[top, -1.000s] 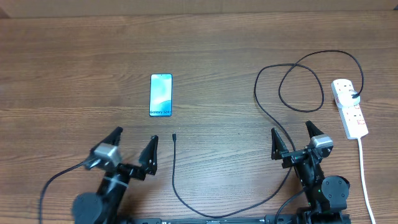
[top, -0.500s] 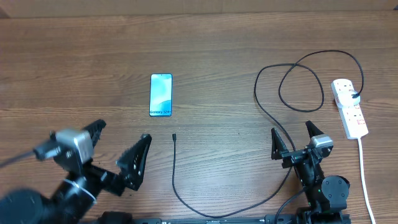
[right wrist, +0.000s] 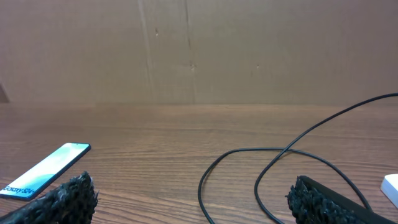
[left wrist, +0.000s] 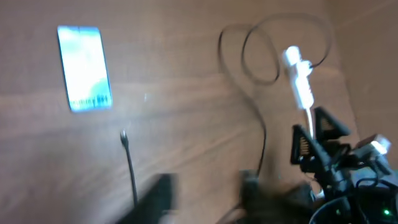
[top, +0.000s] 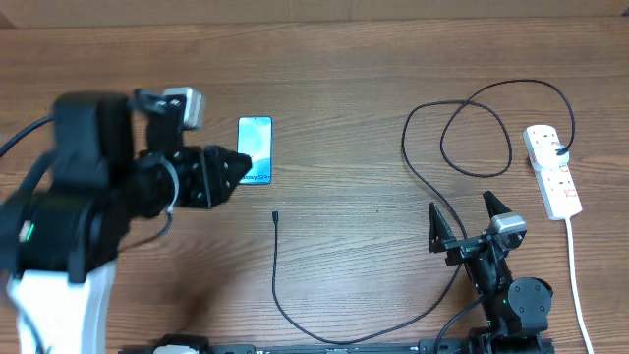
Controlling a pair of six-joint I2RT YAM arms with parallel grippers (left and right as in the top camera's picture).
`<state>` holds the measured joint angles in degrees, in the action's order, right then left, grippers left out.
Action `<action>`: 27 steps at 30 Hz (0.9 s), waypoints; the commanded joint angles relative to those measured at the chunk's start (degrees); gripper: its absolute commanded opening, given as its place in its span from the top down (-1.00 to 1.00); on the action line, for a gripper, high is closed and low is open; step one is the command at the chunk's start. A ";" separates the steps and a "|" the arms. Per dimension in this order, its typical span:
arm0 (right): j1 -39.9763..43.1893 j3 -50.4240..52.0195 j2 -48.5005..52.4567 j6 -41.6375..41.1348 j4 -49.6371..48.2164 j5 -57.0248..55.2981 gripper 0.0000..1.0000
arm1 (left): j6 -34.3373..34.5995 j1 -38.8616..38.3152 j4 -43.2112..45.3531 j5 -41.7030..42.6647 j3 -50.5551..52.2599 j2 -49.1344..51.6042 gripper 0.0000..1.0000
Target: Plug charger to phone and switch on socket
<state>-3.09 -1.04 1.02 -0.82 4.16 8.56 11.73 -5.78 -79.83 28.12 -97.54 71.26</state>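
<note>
Left gripper [top: 236,164] hangs by the phone [top: 257,146], jaws too blurred to call. Charger tip [top: 276,214] lies at five o'clock from it, cable running twelve-to-six. Right gripper [top: 470,222], spread wide and empty, sits farther off.

Phone [right wrist: 46,167]: carrying dark lettering along its near end, reading "…axy S24"; lying just left of the left fingertip [right wrist: 65,198] of the right gripper [right wrist: 193,202]. Overhead: same lettering sitting against the left gripper [top: 236,165] fingertips, staying small but readable.
</note>
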 commanded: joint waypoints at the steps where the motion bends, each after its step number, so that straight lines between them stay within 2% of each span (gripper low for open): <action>1: -0.17 0.55 -0.02 0.26 -0.17 -0.42 -1.00 | -1.03 0.07 -2.51 1.53 -0.85 6.25 0.92; 8: -0.17 0.55 -0.02 0.26 -0.17 -0.39 -1.00 | -1.29 -1.97 -4.13 0.92 0.76 16.55 0.91; 13: -0.17 0.55 -0.02 0.24 -0.17 -0.42 -1.00 | -0.48 -5.20 -1.66 -3.37 5.01 19.47 0.91; 18: -0.17 0.55 -0.02 0.24 -0.17 -0.39 -1.00 | 5.57 -8.04 3.93 -9.35 11.69 19.50 0.91; 23: -0.17 0.55 -0.02 0.26 -0.17 -0.42 -1.00 | 17.07 -12.28 9.64 -21.33 19.61 19.50 0.92; 27: -0.17 0.55 -0.02 0.26 -0.17 -0.42 -1.00 | 20.04 -15.56 14.40 -24.70 25.22 19.50 0.91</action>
<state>-3.09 -1.04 1.02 -0.82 4.16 8.56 25.69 -19.07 -67.31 10.02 -75.72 90.63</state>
